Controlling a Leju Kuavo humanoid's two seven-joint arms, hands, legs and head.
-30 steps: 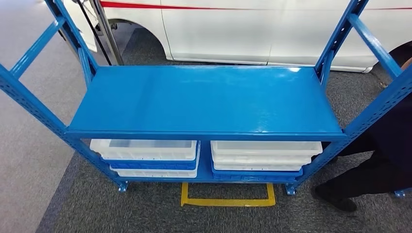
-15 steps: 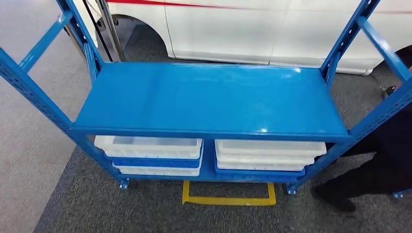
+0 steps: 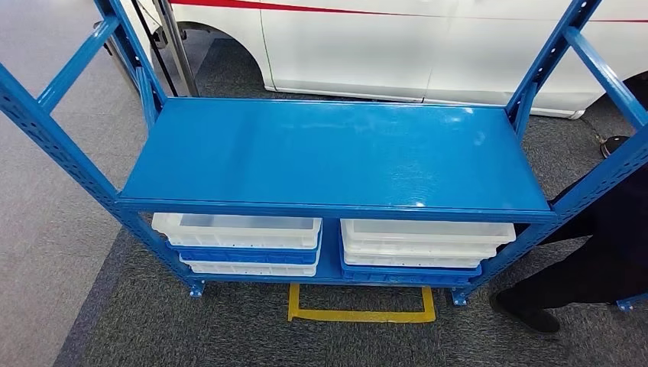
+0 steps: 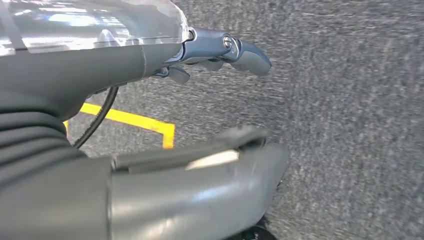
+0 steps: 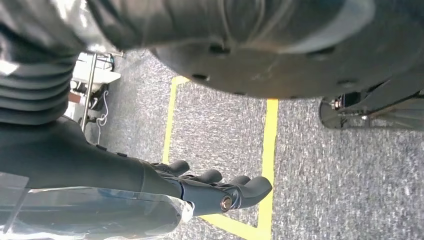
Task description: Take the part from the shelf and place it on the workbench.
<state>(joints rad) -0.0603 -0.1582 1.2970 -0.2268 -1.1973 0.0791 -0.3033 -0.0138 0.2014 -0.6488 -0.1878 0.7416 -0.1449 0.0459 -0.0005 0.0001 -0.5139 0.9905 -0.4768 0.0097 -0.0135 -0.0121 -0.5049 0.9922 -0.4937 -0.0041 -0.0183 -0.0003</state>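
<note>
- The robot faces the blue shelf [image 3: 336,153] square on, its glossy top board spreading wide across the head view.
- On the lower level sit two stacks of shallow trays: a blue tray [image 3: 244,254] between two white trays toward the left end, and a second stack [image 3: 424,233] toward the right end.
- Where is the part? It cannot be picked out from here. As a judgement, it most likely lies inside one of those trays, whose insides are hidden by the top board's front edge.
- The left robot hand [image 4: 215,47] hangs over the grey carpet [image 4: 350,125], fingers [image 4: 250,52] stretched out, thumb [image 4: 200,190] well apart from them, and nothing in it.
- The right robot hand [image 5: 200,187] also hangs low above the yellow floor marking [image 5: 267,150], fingers extended and spread a little, holding nothing.
- A person [image 3: 604,260] in dark clothes stands just beside the shelf's right end; a white car [image 3: 397,46] is parked behind the shelf.
- Handling, as a guess only: a shop part would probably be rigid and possibly smooth, so a firm wrap across its widest solid section should serve better than a fingertip pinch. Weight and fragility cannot be judged yet.
- If it sits in a tray, the reach goes in under the top board's front edge, so clearance there looks tight, and the tray rims may get in the way of the fingers.
</note>
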